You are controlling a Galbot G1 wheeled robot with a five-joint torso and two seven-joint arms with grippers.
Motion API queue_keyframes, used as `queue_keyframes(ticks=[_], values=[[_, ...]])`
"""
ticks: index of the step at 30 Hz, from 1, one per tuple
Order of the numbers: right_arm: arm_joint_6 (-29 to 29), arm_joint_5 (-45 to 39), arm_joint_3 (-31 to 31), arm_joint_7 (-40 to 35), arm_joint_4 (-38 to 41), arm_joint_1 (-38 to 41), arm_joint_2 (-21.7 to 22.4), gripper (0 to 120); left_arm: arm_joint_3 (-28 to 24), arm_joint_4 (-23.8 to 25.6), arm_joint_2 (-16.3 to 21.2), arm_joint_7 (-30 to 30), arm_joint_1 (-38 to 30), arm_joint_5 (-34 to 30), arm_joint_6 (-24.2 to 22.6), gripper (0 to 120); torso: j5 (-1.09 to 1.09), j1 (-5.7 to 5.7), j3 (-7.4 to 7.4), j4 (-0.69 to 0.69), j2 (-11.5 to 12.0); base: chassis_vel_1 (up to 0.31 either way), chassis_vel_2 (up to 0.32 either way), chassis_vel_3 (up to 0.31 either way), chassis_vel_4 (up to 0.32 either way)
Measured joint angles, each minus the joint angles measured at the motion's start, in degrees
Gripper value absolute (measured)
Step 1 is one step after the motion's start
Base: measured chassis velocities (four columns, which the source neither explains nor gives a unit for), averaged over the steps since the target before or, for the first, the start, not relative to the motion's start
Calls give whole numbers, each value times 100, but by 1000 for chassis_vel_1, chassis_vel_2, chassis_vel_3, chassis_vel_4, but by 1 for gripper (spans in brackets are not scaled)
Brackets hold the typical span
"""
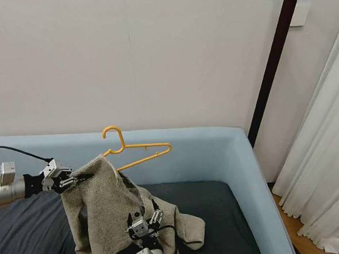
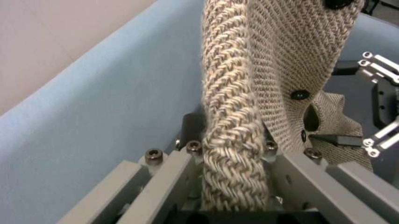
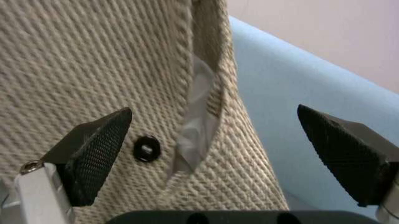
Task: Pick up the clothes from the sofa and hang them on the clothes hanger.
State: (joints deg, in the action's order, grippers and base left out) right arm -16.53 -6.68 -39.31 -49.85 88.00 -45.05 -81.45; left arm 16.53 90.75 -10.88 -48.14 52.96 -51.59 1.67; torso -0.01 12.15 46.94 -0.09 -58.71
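Left gripper clamped on cardigan beside hanger; right gripper wide open below hanger; uneven pull may slide cardigan off.

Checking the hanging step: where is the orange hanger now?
In the head view the orange hanger is left of centre, against the blue sofa back, its left end under the beige knit garment that the left gripper grips.
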Motion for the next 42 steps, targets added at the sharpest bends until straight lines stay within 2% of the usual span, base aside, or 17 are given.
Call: queue_keyframes(ticks=[3, 7, 8, 13, 18, 22, 23, 27, 28, 33, 40, 42], values=[[0, -21, 61, -27, -62, 3, 24, 98, -9, -24, -16, -14, -5, 11, 6, 6, 0, 0, 0, 0, 0, 0, 0, 0, 0], [2, -331, 114, -158, -9, -59, 154, 85, -47, -56, -44, -29, -38, 34, 14, 6, 1, 0, 0, 0, 1, 0, 0, 0, 0], [2, -331, 114, -158, -9, -59, 154, 85, -47, -56, -44, -29, -38, 34, 14, 6, 1, 0, 0, 0, 1, 0, 0, 0, 0], [-45, -864, 108, -315, 154, -181, 300, 73, -511, -114, -166, -59, -479, 93, 15, 6, 1, 0, 0, -1, 1, 0, 0, 0, 0], [-82, -1234, 126, -454, 201, -184, 297, 55, -881, -137, -245, -66, -814, 104, 15, 6, 2, 0, 0, 0, 1, 0, 0, 0, 0], [-82, -1502, 146, -514, 367, -149, 456, 39, -1131, -197, -307, -100, -1042, 129, 18, 6, 2, 0, 0, 0, 1, 0, 0, 0, 0], [-82, -1502, 146, -514, 367, -149, 456, 39, -1131, -197, -307, -100, -1042, 129, 18, 6, 2, 0, 0, 0, 1, 0, 0, 0, 0], [-42, -1701, 220, -367, 483, -1, 735, 20, -1442, -267, -428, -170, -1337, 207, 75, 6, 2, 0, 0, 1, 1, 0, 0, 0, 0], [-42, -1701, 220, -367, 483, -1, 735, 20, -1442, -267, -428, -170, -1337, 207, 75, 6, 2, 0, 0, 1, 1, 0, 0, 0, 0], [71, -1826, 425, 9, 609, 215, 1134, 0, -1761, -362, -590, -285, -1705, 265, 99, 6, 2, 0, 0, -2, 1, 0, 0, 0, 0], [164, -2216, 583, 421, 743, 246, 1355, 0, -1939, -496, -726, -418, -1931, 361, 128, 6, 2, 0, 0, 0, 1, 0, 0, 0, 0], [234, -2415, 758, 814, 877, 271, 1469, 0, -1994, -561, -771, -518, -2033, 385, 180, 6, 3, 0, 0, 0, 1, 0, 0, 0, 0]])
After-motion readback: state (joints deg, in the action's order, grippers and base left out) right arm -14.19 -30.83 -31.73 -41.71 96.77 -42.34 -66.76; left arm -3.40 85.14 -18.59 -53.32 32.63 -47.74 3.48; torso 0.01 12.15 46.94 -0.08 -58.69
